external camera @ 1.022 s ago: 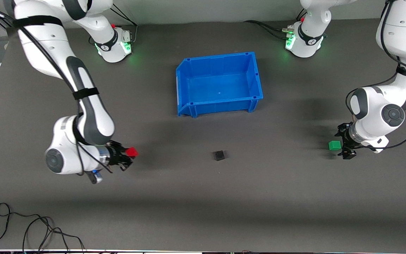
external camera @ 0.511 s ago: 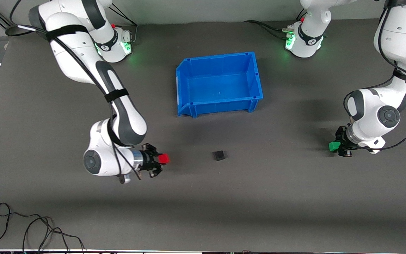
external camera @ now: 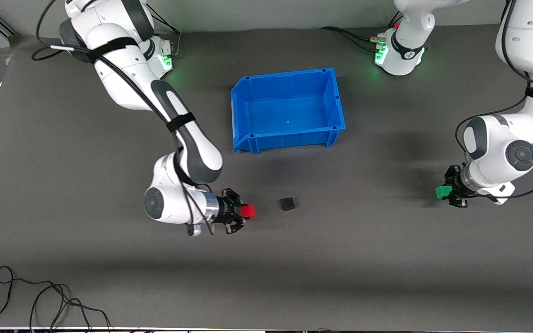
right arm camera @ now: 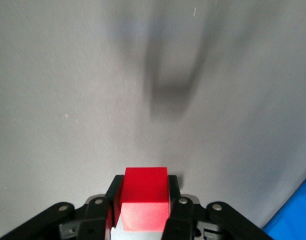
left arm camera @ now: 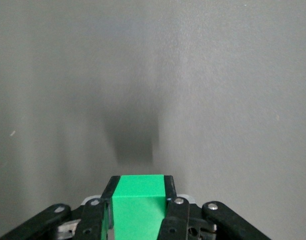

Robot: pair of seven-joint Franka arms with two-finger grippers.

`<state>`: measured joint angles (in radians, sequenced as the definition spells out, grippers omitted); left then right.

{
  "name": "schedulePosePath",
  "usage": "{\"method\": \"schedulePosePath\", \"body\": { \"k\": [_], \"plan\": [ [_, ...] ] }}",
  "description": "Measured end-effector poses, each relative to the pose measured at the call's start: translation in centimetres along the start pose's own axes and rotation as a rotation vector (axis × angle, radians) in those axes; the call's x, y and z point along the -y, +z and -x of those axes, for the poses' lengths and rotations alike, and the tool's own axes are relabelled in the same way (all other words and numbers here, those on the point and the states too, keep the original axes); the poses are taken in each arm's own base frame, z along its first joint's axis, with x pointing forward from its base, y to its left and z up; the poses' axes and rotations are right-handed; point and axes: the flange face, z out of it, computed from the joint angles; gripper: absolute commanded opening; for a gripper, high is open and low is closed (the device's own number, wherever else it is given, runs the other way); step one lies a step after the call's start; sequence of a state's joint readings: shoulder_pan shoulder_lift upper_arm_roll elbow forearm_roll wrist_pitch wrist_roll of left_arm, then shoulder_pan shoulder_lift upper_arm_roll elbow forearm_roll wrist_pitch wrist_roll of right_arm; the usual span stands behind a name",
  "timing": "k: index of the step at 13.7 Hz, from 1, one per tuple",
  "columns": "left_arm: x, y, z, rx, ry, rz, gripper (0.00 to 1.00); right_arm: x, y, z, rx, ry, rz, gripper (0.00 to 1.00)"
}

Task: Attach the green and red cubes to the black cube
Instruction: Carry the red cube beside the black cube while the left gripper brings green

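Observation:
The black cube (external camera: 288, 203) lies on the dark table, nearer to the front camera than the blue bin. My right gripper (external camera: 246, 213) is shut on the red cube (external camera: 248, 212) and holds it well above the table, beside the black cube toward the right arm's end; the red cube also shows between the fingers in the right wrist view (right arm camera: 145, 192). My left gripper (external camera: 447, 192) is shut on the green cube (external camera: 442, 191) over the table at the left arm's end; the cube fills the jaws in the left wrist view (left arm camera: 138, 205).
An empty blue bin (external camera: 238, 106) stands mid-table, farther from the front camera than the black cube; its corner shows in the right wrist view (right arm camera: 298, 215). Black cables (external camera: 40, 300) lie at the table's front edge at the right arm's end.
My right gripper has carried the red cube across the table toward the black cube and now is close beside it. My left gripper closed on the green cube and shifted slightly.

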<state>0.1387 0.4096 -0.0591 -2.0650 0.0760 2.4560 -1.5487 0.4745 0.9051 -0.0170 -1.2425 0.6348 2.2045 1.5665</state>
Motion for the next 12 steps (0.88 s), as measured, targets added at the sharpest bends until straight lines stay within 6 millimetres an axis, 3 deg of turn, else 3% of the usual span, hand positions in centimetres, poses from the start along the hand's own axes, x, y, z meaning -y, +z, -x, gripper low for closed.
{"method": "schedulePosePath", "body": {
  "k": [5,7,10,12],
  "plan": [
    [-2.0,-4.0,10.6,-0.009,-0.050,-0.010,0.00,-0.2,5.8,1.9,-0.002,0.009,-0.045,0.16],
    [-2.3,-4.6,15.5,-0.007,-0.059,0.003,0.00,-1.0,8.0,2.3,-0.011,-0.001,-0.041,0.16],
    [-1.8,-4.2,23.2,0.012,-0.083,0.007,0.00,-1.4,8.9,2.9,-0.013,-0.010,-0.036,0.15],
    [-1.7,-4.1,26.9,0.048,-0.112,0.003,0.00,-1.7,9.1,3.4,-0.012,-0.018,-0.034,0.15]
  ]
}}
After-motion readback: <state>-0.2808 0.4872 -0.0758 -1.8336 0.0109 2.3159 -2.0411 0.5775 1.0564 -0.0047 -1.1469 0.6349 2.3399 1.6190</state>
